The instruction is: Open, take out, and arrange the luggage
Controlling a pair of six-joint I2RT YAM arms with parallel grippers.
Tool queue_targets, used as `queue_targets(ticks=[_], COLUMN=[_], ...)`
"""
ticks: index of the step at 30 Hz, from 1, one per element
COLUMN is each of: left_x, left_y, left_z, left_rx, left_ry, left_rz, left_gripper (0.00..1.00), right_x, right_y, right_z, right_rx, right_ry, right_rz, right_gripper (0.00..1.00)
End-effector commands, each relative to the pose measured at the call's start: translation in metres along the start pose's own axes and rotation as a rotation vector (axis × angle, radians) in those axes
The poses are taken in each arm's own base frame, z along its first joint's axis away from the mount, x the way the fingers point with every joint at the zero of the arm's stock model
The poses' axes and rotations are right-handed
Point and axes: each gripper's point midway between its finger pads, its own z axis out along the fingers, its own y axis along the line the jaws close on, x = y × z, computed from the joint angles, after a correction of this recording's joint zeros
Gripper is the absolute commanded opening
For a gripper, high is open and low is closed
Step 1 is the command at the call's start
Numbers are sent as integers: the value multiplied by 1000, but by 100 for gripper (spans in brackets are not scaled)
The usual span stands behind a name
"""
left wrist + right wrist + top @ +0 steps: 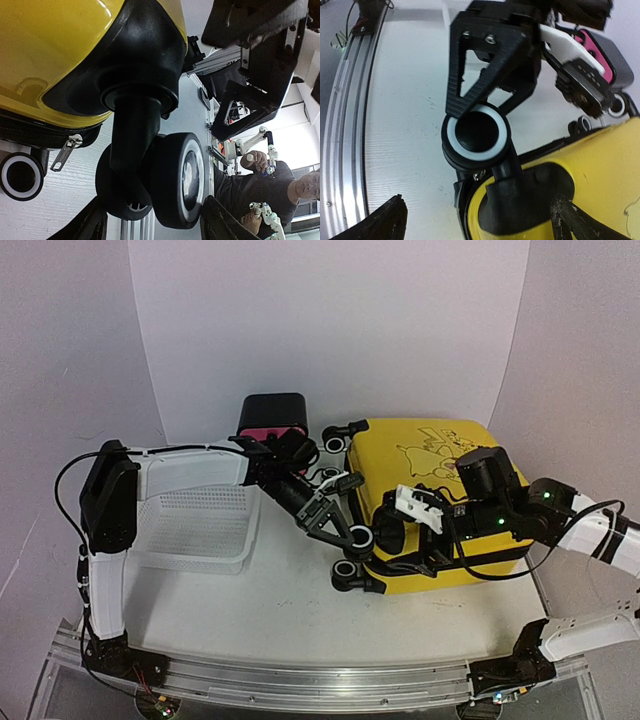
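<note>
The yellow luggage (pixel 385 455) lies flat and closed on the right half of the counter (pixel 280 610), drawing side up, with its black wheels facing left. The left tool (pixel 345 532) reaches in from the left, its jaws apart on either side of the near-left wheel (pixel 172 185), while the right tool (pixel 477 220) hangs over that same corner with its jaws spread wide, holding nothing. A white mesh basket (pixel 200 525) sits on the left of the counter, and a black-and-pink box (pixel 270 415) stands at the far side.

Both fingers (pixel 92 227) of the left gripper (pixel 157 225) are cut off at the bottom edge, and beyond the jaws the luggage (pixel 50 45) runs off the top and left edges.
</note>
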Motion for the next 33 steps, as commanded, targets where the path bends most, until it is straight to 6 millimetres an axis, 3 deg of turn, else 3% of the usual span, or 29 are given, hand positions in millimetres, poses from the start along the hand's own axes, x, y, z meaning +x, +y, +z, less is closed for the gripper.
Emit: queue_targets(ticks=[1, 9, 19, 26, 30, 32, 33], left_x=[-6, -7, -9, -8, -5, -2, -2], left_y=[-37, -38, -42, -42, -28, -16, -11], left_z=[0, 1, 0, -2, -24, -38, -45], left_rx=[103, 124, 143, 114, -5, -124, -191], left_ry=[1, 5, 6, -2, -51, -83, -100], left_rz=[60, 44, 44, 56, 73, 100, 126], left_gripper=[63, 61, 61, 62, 68, 72, 75], right_x=[-37, -21, -26, -21, -23, -22, -22], right_y=[3, 14, -15, -32, -27, -24, -23], right_z=[7, 47, 74, 80, 72, 70, 69], right_rx=[30, 99, 363, 428, 373, 328, 306], right_ry=[-211, -143, -61, 8, 0, 8, 13], right_rz=[-377, -727, -906, -858, -770, -702, -678], right_gripper=[98, 98, 96, 61, 40, 25, 23])
